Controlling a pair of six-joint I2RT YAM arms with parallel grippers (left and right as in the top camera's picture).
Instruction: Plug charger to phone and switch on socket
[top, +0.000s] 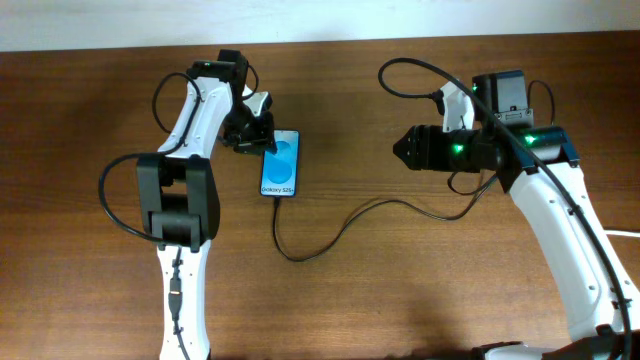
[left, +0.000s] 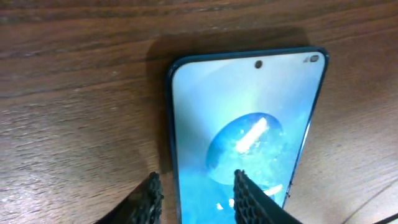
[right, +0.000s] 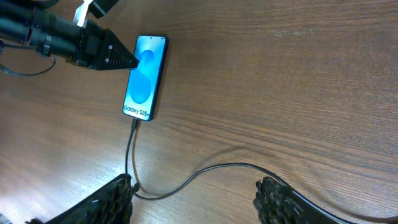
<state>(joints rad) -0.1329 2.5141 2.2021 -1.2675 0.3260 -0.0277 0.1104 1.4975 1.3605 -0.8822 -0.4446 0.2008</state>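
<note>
- Dark, ridged fingers (left: 252, 199) of the left gripper (left: 196, 202) fill the bottom of the left wrist view. They stand partly apart with nothing clamped between them.
- One finger hangs over the bare wooden table (top: 420, 300) just beside the long edge of the phone (top: 281, 163), and the other hangs over the blue screen. Whether either finger touches the phone cannot be told.
- From overhead, the left arm reaches in from the table's left side, and its gripper sits at the phone's upper left corner.
- The phone lies flat and face up, left of the table's middle. Its screen glows blue with darker ovals, and "Galaxy S25+" is printed near its lower end.
- The charger (right: 230, 164) meets the middle of the phone's bottom edge, where its plug tip looks seated in the port. From there the thin black cable runs down, loops, then snakes rightward across the wood toward the right arm.
- The right gripper (right: 198, 202) hovers well to the right of the phone, pointing back toward it. Its two fingers are spread wide and hold nothing, and the charger's cable lies on the table under them.
</note>
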